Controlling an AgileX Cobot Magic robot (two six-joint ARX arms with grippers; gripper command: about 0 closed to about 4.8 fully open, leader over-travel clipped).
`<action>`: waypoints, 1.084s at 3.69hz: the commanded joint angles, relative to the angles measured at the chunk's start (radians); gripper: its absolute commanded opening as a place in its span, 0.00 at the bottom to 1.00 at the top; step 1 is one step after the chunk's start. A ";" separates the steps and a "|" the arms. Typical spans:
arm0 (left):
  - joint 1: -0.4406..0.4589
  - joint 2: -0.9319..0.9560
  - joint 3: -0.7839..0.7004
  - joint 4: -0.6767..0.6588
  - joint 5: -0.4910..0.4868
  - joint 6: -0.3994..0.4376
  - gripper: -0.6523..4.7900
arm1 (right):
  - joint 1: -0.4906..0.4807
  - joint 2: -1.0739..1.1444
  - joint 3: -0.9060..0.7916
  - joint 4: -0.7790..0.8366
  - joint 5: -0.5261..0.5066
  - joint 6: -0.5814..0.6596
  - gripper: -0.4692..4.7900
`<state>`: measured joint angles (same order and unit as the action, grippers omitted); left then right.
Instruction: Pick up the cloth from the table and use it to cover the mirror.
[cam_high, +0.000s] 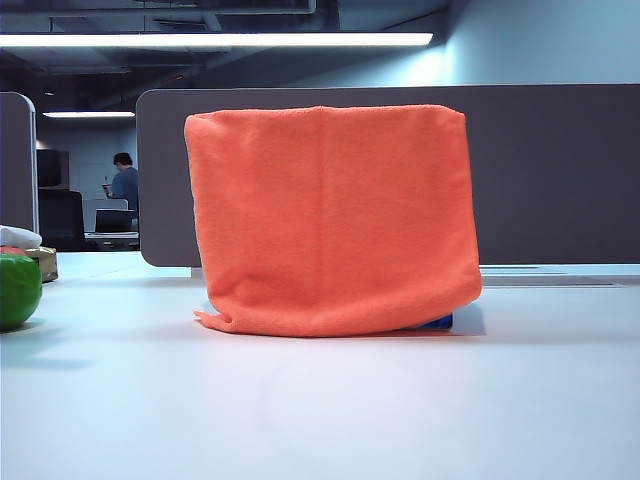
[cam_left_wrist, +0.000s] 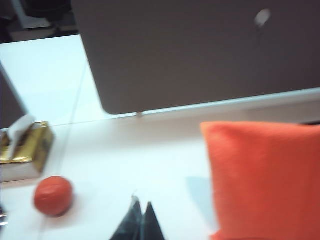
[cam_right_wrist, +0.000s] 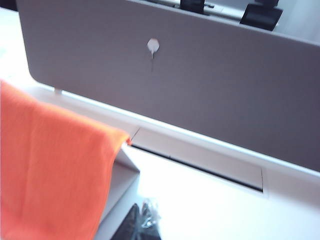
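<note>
Outside, neither gripper shows; the cloth (cam_high: 330, 215) drapes the mirror on the table (cam_high: 320, 400), only a pale sliver (cam_high: 470, 320) bare. Left wrist: the left gripper (cam_left_wrist: 140, 220), pinched empty, sits beside the cloth (cam_left_wrist: 265, 180). Right wrist: the right gripper (cam_right_wrist: 142, 222), closed, empty, near the mirror's exposed edge (cam_right_wrist: 120, 182).

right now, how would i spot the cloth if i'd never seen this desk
Start at the grey-brown divider panel along the back of the white table; the cloth hangs in front of it, mid-table. It is draped over something upright, its hem bunching on the tabletop. Its bright orange, fuzzy surface sets it apart from the small orange-red ball and the gold tissue box, both away to one side.
</note>
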<state>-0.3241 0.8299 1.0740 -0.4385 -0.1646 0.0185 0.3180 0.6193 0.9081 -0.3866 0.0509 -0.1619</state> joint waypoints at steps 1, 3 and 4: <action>0.000 -0.813 -0.576 -0.045 0.079 -0.194 0.11 | 0.000 -0.605 -0.527 0.099 -0.029 0.076 0.08; -0.005 -0.826 -0.675 -0.068 0.103 -0.188 0.11 | -0.037 -0.617 -0.895 0.548 -0.027 0.092 0.08; -0.005 -0.826 -0.676 -0.081 0.174 -0.188 0.11 | -0.037 -0.616 -0.903 0.536 -0.027 0.110 0.08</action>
<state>-0.3302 0.0032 0.3962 -0.5293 -0.0193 -0.1715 0.2806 0.0032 0.0055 0.1417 0.0238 -0.0620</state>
